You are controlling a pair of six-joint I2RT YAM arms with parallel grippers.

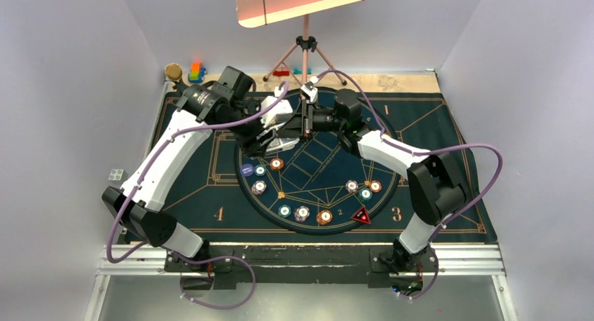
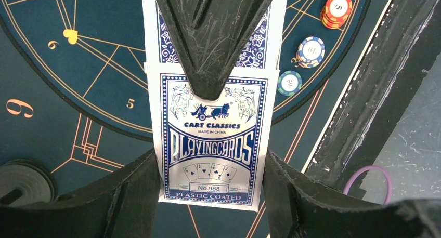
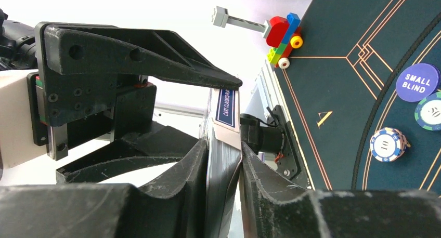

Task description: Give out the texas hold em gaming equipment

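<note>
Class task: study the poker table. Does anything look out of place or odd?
Yes. The card box is off the mat, pinched in mid-air by the left gripper and right gripper together. Toy blocks beyond the mat's far left corner are not poker gear.

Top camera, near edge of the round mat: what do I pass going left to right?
Teal striped round poker chip → white striped round poker chip → orange striped round poker chip → red-black triangular marker.
</note>
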